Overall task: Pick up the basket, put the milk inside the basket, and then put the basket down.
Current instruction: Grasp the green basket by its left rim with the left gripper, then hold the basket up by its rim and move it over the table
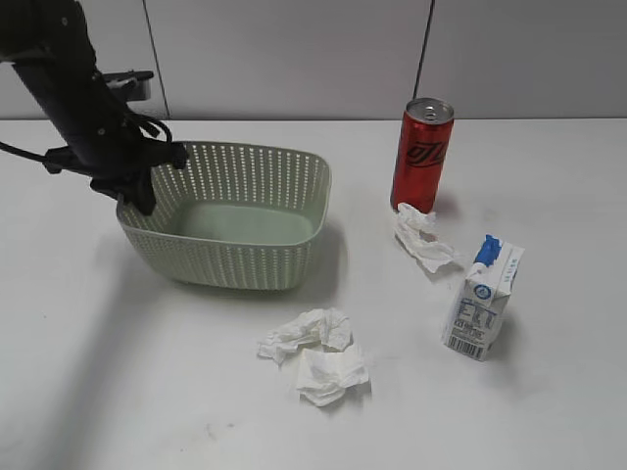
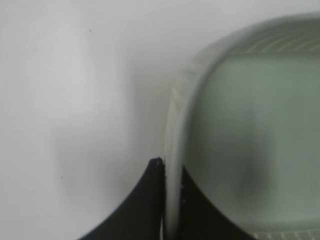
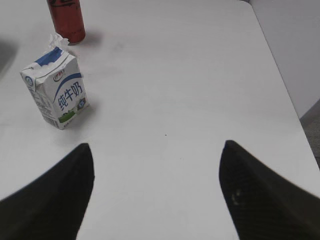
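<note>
The pale sage-green basket (image 1: 240,240) is left of centre on the white table. My left gripper (image 1: 137,191) is shut on the basket's left rim; in the left wrist view its two dark fingers (image 2: 170,172) pinch the rim of the basket (image 2: 250,135), one outside and one inside. The milk (image 1: 482,299) stands upright at the right, a white carton with a blue top. The right wrist view shows the milk (image 3: 56,90) at upper left. My right gripper (image 3: 157,150) is open and empty above bare table, off to the right of the milk.
A tall red soda can (image 1: 421,155) stands behind the milk and shows in the right wrist view (image 3: 66,17). Crumpled white tissues lie by the can (image 1: 423,238) and in front of the basket (image 1: 318,354). The table's right edge (image 3: 280,75) is close to my right gripper.
</note>
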Available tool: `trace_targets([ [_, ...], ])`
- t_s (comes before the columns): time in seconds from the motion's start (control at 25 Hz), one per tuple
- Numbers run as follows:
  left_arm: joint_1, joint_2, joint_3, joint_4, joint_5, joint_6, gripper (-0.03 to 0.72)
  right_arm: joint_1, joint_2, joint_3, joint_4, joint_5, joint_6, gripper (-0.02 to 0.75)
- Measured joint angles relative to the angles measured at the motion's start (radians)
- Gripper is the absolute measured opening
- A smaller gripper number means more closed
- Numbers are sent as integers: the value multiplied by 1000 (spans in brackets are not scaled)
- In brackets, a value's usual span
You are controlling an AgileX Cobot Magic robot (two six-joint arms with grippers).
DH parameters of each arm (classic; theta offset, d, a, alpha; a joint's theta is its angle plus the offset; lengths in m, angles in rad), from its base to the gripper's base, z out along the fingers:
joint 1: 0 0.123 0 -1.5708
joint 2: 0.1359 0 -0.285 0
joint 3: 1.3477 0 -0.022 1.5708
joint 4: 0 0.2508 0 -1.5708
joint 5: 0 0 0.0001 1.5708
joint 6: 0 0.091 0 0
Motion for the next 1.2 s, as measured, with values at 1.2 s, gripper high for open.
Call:
trace_targets([
  [1.2, -10, -262, 0, 88, 143, -51, 0, 0, 515, -208, 0, 37, 256, 591],
])
